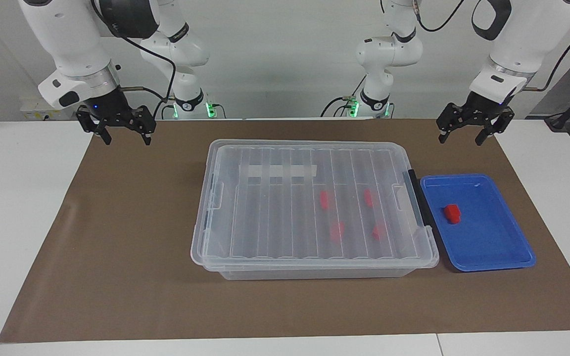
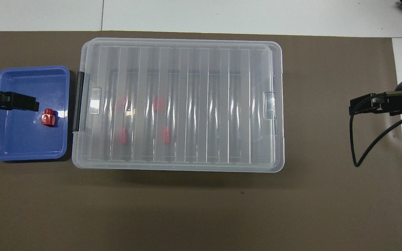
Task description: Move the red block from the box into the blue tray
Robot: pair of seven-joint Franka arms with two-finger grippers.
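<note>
Hanging spread and empty, my left gripper [image 1: 459,138] is over the mat near the blue tray [image 1: 502,247], my right gripper [image 1: 124,138] likewise at its end. Farther out, the red block [image 1: 452,213] lies in that tray beside the lidded box [image 1: 309,148].

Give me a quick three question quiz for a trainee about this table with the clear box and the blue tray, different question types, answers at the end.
1. True or false: the lid of the box is on.
2. How many red blocks show through the lid? A) two B) four C) six
3. Fill in: the red block outside the box lies in the ____.

Key
1. True; the ribbed lid covers the box.
2. B; four show inside, toward the left arm's end.
3. Blue tray, which sits beside the box's black clip handle. The left hand and right hand are both open, holding nothing.
</note>
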